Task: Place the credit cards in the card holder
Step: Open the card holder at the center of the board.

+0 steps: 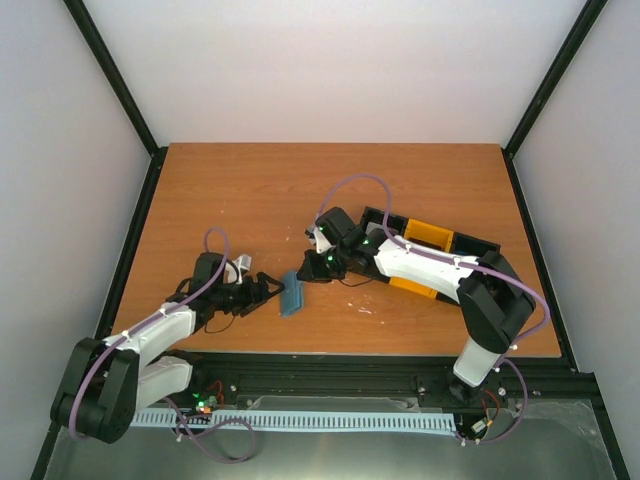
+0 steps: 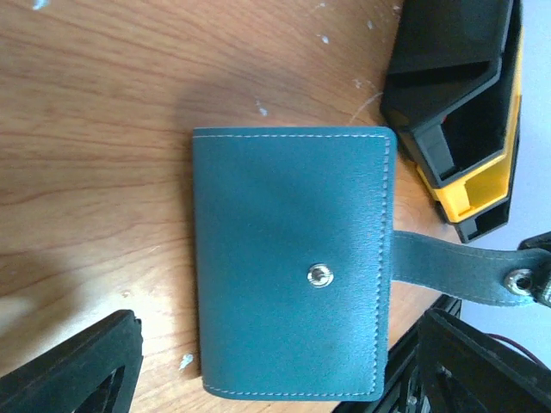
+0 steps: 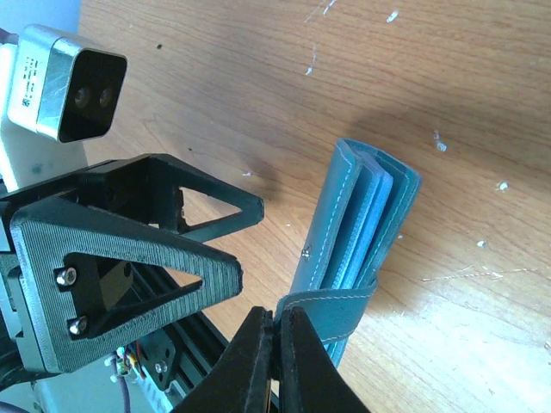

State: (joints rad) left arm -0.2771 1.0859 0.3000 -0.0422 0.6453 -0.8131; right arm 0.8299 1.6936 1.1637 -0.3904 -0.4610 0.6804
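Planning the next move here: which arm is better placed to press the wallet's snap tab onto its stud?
Probably right: the right hand is shut on the snap tab of the card holder, near the stud. The left hand stands open, facing the holder, gripping nothing.

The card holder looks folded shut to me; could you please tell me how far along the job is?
Done: no loose cards show in any view, and the card holder is folded closed, so loading may be finished; its pockets are hidden. In hand: the right claw pinches the snap tab, unfastened; the left claw stands open beside it. Left: press the tab onto the stud.
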